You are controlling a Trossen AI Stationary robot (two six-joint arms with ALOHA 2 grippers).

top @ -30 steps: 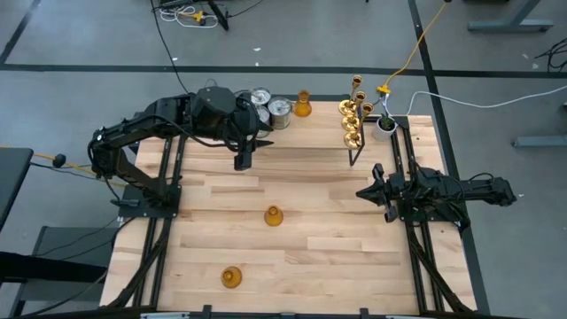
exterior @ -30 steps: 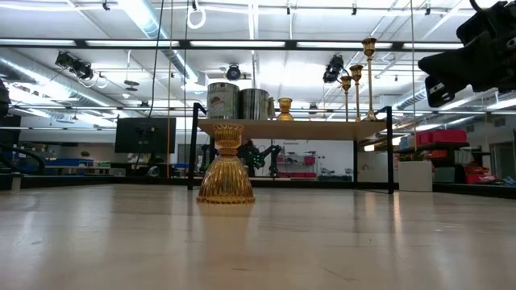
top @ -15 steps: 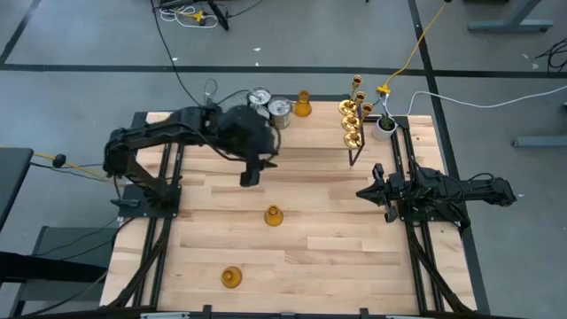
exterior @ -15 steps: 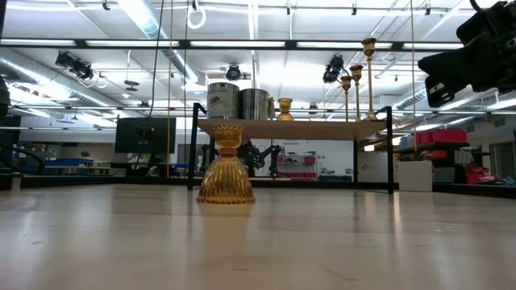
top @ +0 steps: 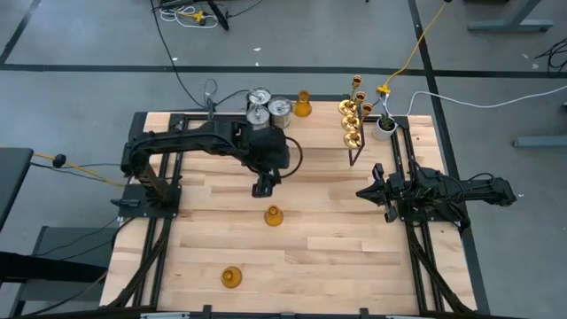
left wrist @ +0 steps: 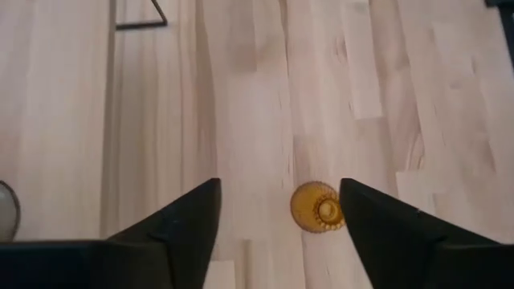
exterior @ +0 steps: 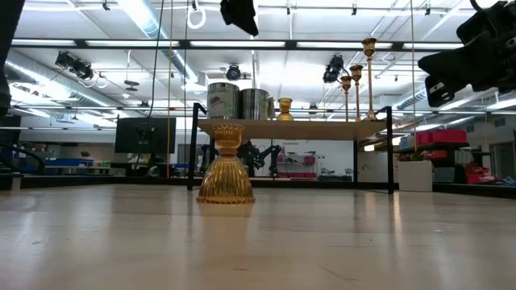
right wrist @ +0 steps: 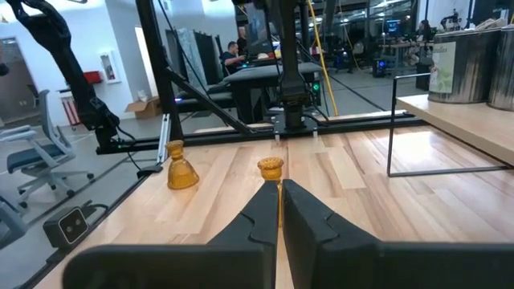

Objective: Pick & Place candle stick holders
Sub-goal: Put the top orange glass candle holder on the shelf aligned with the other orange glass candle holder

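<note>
High view: left gripper (top: pixel 263 187) empty, poised over the surface (top: pixel 337 239) just short of the middle amber holder (top: pixel 273 215); second amber holder (top: pixel 231 277) farther toward the near edge; silvery cans (top: pixel 269 106) and brass holders (top: pixel 353 117) on the shelf (top: pixel 323 115).

Low view: amber holder (exterior: pixel 225 175) upright, long axis vertical.

Left wrist view: fingers (left wrist: pixel 183 221) spread, holder (left wrist: pixel 316 206) between them, below.

Right wrist view: right gripper (right wrist: pixel 279 210) closed, parked farther off.

Versus a second ago: left arm swung away from the shelf toward the holder, jaws wider.
</note>
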